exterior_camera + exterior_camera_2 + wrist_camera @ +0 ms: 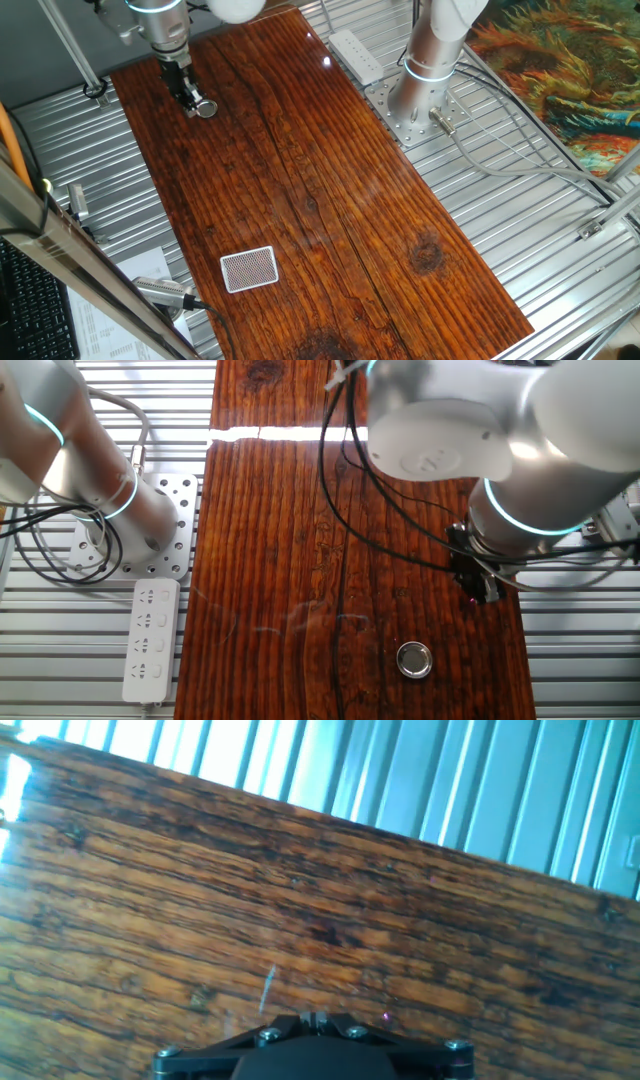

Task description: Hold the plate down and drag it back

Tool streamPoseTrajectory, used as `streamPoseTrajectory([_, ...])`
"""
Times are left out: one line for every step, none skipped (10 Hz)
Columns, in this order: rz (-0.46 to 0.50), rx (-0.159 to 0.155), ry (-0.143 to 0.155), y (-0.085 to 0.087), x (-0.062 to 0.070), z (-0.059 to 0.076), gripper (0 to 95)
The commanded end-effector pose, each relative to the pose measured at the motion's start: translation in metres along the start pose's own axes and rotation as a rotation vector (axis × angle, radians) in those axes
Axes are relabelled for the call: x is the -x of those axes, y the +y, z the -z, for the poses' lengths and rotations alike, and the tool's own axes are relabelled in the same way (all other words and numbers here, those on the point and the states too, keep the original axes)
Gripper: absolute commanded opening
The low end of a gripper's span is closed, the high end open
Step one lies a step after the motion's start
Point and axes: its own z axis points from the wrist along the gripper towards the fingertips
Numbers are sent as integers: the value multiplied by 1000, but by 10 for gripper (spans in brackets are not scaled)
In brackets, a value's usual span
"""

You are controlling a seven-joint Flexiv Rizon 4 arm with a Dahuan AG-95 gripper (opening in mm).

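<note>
plate (414,659): near the bench's far corner, by its long edge, apart from the gripper (190,98)
handling: likely light, stiff, slick metal; press on its darker centre
gripper: cannot tell whether spread or closed; grasps nothing

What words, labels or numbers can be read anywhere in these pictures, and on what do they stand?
None can be read.
The card: only a fine cross-hatch pattern, no letters.
The plate: bare shiny metal, no marking visible.
The power strip: sockets only, any print too small to tell.
Papers at the edge of one fixed view: lines too small to read.
</note>
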Motion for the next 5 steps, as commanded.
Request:
streamPoseTrajectory([0, -7, -31, 2, 1, -1, 0])
streamPoseTrajectory([-4, -10, -37, 3, 2, -2, 0])
streamPoseTrajectory([-3, -11, -39, 4, 2, -2, 0])
streamPoseTrajectory([-1, -12, -42, 4, 2, -2, 0])
streamPoseTrajectory([2, -12, -44, 4, 2, -1, 0])
